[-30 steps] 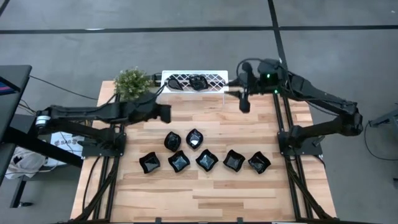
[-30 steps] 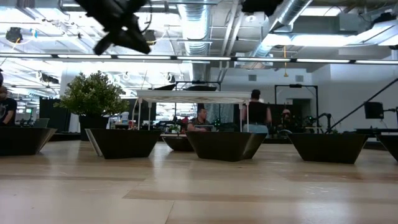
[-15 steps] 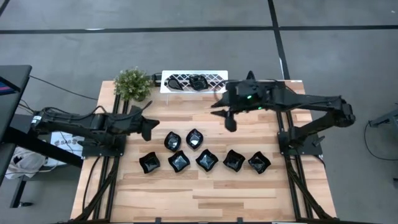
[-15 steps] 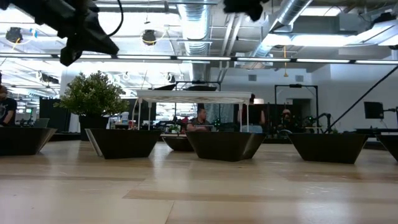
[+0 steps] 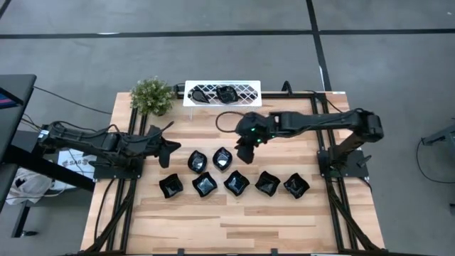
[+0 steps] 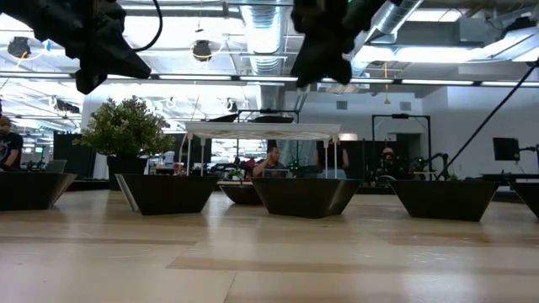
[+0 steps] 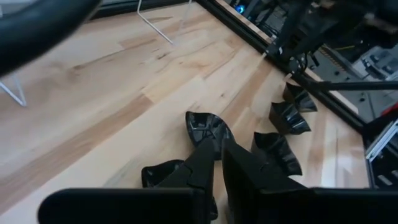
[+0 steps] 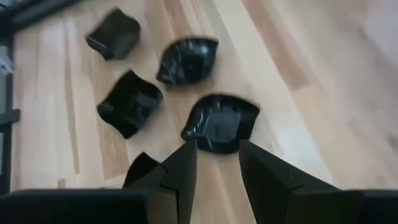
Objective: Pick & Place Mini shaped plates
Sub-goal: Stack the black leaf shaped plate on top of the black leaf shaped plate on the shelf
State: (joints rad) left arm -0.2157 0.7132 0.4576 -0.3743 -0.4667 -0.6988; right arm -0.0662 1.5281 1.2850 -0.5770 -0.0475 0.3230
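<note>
Seven mini shaped plates rest on their bases on the wooden table (image 5: pixel 234 220). Two are leaf-like bowls (image 5: pixel 197 161) (image 5: pixel 222 158); nearer the front stands a row of wavy-edged squares (image 5: pixel 236 183). Two more black plates (image 5: pixel 200 94) (image 5: pixel 226 93) lie in the white rack (image 5: pixel 222 93) at the far edge. My right gripper (image 5: pixel 243 155) (image 8: pixel 216 152) hovers open just right of the right leaf bowl (image 8: pixel 221 121), above the table. My left gripper (image 5: pixel 169 151) (image 7: pixel 217 149) is shut, in the air left of the left leaf bowl (image 7: pixel 205 127), holding nothing.
A small green potted plant (image 5: pixel 151 96) stands at the far left corner, beside the rack. Bare wood lies in front of the row of squares and between the rack and the leaf bowls. In the low view, people show in the room behind the table.
My right gripper has swung from beside the rack's right end toward the table's middle and down, rolling as it went, to the right leaf bowl. My left gripper has drawn back from the rack area toward the left and near edges. The plates have not moved.
</note>
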